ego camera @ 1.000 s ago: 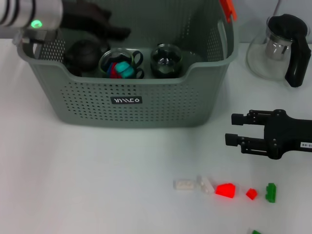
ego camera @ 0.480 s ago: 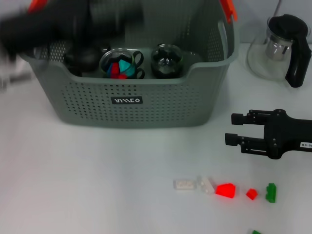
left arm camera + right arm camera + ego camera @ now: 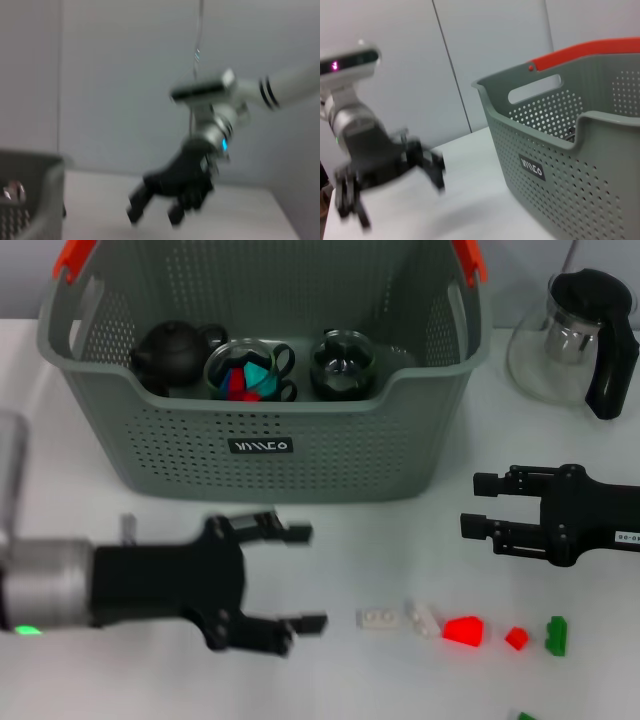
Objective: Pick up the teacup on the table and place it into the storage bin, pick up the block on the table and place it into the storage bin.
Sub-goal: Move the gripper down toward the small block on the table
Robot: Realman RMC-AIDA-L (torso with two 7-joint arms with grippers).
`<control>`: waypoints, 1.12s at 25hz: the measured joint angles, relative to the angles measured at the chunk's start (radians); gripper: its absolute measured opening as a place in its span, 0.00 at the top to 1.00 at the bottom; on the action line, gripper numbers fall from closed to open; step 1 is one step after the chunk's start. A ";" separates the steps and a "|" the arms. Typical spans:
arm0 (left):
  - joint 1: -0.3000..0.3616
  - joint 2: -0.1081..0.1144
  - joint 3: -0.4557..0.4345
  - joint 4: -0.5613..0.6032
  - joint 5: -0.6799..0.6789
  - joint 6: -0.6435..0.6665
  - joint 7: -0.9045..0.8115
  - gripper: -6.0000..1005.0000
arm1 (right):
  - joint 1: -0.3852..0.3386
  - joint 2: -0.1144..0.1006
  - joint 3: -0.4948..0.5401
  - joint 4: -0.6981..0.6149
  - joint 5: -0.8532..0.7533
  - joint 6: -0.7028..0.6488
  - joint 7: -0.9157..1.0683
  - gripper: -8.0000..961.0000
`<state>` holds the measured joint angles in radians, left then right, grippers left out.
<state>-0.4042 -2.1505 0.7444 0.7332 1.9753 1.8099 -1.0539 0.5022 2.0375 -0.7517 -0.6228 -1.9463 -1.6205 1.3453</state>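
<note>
Nearest to me on the white bench (image 3: 120,680) lies a loose row of small blocks: a white block (image 3: 378,619), a second white piece (image 3: 423,618) touching it at an angle, a larger red block (image 3: 463,630), a small red block (image 3: 516,638) and a green block (image 3: 556,635). Another green bit (image 3: 523,717) is cut off by the near edge.

My left tool (image 3: 300,578) hangs over the bench just left of the white block, its two black fingers spread wide with nothing between them. My right tool (image 3: 476,503) sits over the bench on the right, beyond the red and green blocks, pointing left, its fingers also parted and empty.

Behind both stands the storage bin (image 3: 260,455), grey and perforated, with orange handle clips (image 3: 74,257) and a black label (image 3: 259,446) on its front. My head view looks into it: a dark teapot (image 3: 172,350) at the left, a glass teacup (image 3: 247,370) holding red, blue and teal pieces in the middle, and a second glass cup (image 3: 342,364) just right of it. Right of the bin, farther back, is a glass pitcher (image 3: 575,335) with a black handle.

My right wrist view shows the bin (image 3: 580,165) from its side, with the label (image 3: 532,167) and handle slot, and my left tool (image 3: 390,175) across the bench. My left wrist view catches only a corner of the bin (image 3: 35,200) and my right tool (image 3: 155,212) hanging open over the bench.
</note>
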 joint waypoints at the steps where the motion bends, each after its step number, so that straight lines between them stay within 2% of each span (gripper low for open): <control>1: 0.001 -0.006 0.009 -0.014 0.014 -0.026 0.029 0.13 | 0.000 0.000 0.000 0.000 0.000 0.000 0.000 0.32; 3: -0.009 -0.021 0.039 -0.075 0.029 -0.113 0.098 0.16 | 0.001 0.002 0.000 0.000 0.000 0.000 0.000 0.32; 8: -0.092 -0.018 0.077 -0.237 0.037 -0.298 0.144 0.22 | 0.001 0.004 -0.003 0.000 0.000 0.000 0.000 0.32; 12: -0.125 -0.022 0.133 -0.273 0.039 -0.404 0.147 0.27 | 0.000 0.002 -0.001 0.000 0.000 -0.004 0.000 0.32; 15: -0.136 -0.025 0.177 -0.297 0.031 -0.471 0.167 0.44 | -0.001 0.001 0.000 0.000 0.000 -0.003 0.000 0.32; 21: -0.160 -0.027 0.181 -0.364 0.027 -0.528 0.250 0.45 | -0.002 0.002 0.000 0.000 0.000 -0.001 0.000 0.32; 28: -0.196 -0.028 0.185 -0.406 0.015 -0.571 0.260 0.47 | -0.001 0.003 0.000 0.000 0.000 -0.001 0.000 0.32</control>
<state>-0.6002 -2.1783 0.9296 0.3276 1.9901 1.2384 -0.7942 0.5015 2.0402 -0.7516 -0.6228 -1.9466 -1.6214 1.3453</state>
